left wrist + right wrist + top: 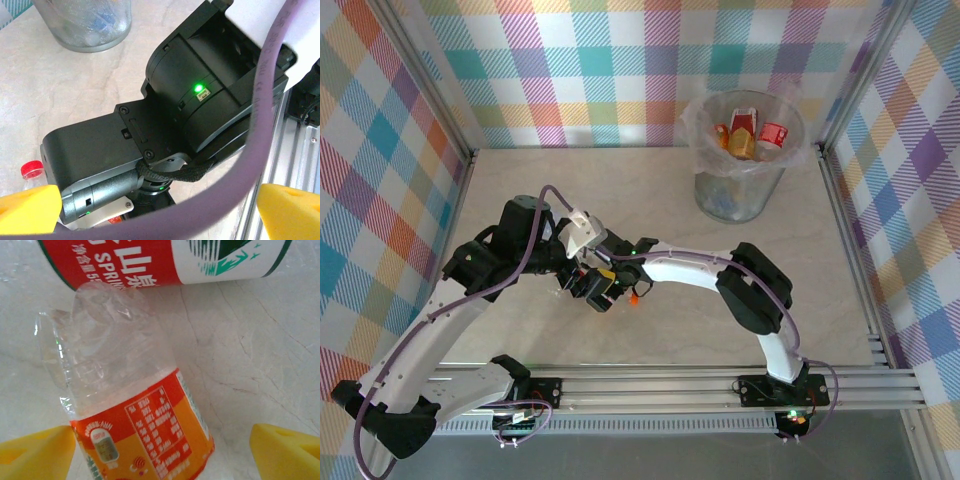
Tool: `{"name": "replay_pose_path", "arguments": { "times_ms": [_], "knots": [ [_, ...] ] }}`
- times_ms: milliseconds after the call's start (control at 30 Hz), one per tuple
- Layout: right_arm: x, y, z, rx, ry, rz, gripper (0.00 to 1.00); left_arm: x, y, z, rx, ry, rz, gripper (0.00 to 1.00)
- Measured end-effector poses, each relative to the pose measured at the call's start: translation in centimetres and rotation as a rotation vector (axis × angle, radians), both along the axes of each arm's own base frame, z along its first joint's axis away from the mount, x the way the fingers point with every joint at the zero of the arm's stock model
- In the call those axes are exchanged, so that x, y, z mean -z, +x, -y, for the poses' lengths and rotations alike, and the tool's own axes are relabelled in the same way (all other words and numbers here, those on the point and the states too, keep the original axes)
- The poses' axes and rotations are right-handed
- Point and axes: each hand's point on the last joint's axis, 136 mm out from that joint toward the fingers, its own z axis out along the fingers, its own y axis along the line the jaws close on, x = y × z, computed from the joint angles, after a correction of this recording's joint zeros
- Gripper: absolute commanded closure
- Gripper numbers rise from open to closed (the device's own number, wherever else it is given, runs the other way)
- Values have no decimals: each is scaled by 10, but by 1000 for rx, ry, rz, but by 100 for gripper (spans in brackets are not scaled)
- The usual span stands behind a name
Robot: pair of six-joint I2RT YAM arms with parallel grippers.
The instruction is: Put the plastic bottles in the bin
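Observation:
A crushed clear plastic bottle [135, 410] with an orange and red label lies on the table between the yellow fingertips [35, 455] of my right gripper [162, 452]. The jaws stand open around it, with a gap on the right side. A second bottle [150, 260] with a red, white and green label lies just beyond. The bin [740, 195] stands at the far right with several bottles [745, 135] inside. My left gripper [160, 215] is open and holds nothing. It hovers close over the right arm's black wrist [200, 90]. A red cap [31, 169] shows beside that wrist.
Both arms crowd together mid-table, the right gripper [603, 291] low beside the left gripper [575, 280]. A purple cable [280, 100] crosses the left wrist view. An aluminium rail [670, 385] runs along the near edge. Checked walls enclose the table.

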Motion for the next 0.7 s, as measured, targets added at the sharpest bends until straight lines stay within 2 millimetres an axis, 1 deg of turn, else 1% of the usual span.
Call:
{"name": "replay_pose_path", "arguments": {
  "times_ms": [67,167,267,433,500,600,700],
  "knots": [
    [4,3,2,19,-15,7,14,0,0,0,1,0,0,0],
    [8,8,5,51,-32,22,21,0,0,0,1,0,0,0],
    [8,12,6,80,-37,37,25,0,0,0,0,-1,0,0],
    [7,18,8,119,-37,49,28,-1,1,1,0,-4,6,0],
    [7,20,9,135,-35,50,32,-1,1,1,1,-5,5,0],
    [13,24,16,158,-40,43,35,-2,0,1,4,-7,4,0],
    [21,29,27,189,-56,31,38,-2,0,1,6,-9,4,0]
  ]
}}
